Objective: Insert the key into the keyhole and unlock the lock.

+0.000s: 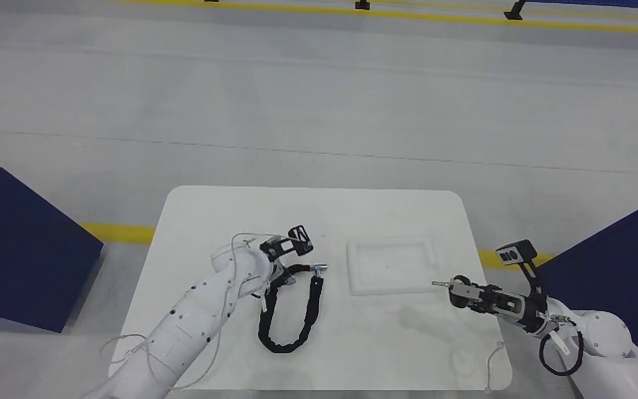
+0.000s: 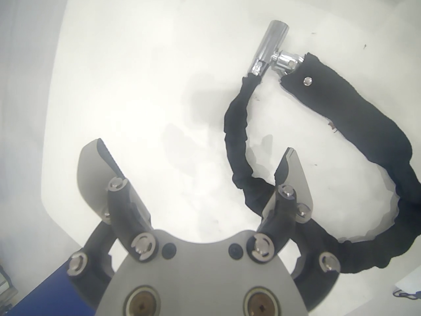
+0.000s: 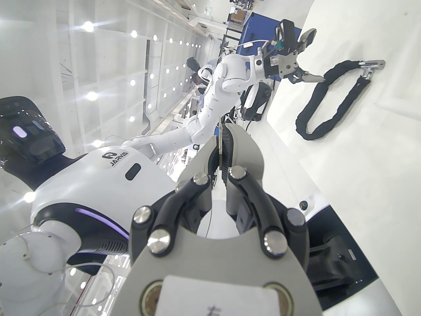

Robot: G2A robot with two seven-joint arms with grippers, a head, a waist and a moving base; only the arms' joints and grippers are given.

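Note:
A black fabric-sleeved chain lock (image 1: pixel 291 324) lies in a loop on the white table (image 1: pixel 199 229), its shiny metal lock cylinder (image 1: pixel 317 268) at the far end. My left gripper (image 1: pixel 294 254) hangs open just above the chain near the cylinder. In the left wrist view the cylinder (image 2: pixel 269 49) lies beyond the spread fingers (image 2: pixel 291 166), and the chain (image 2: pixel 361 116) passes under one of them. My right gripper (image 1: pixel 454 287) is over the table's right side, shut on the key (image 3: pixel 218 146), a thin metal blade edge-on between its pads. From there, the lock (image 3: pixel 329 100) and left gripper (image 3: pixel 317 56) appear far off.
A shallow white tray (image 1: pixel 391 264) sits on the table between the two arms, right of the lock cylinder. Blue panels (image 1: pixel 40 259) stand on the floor at both sides of the table.

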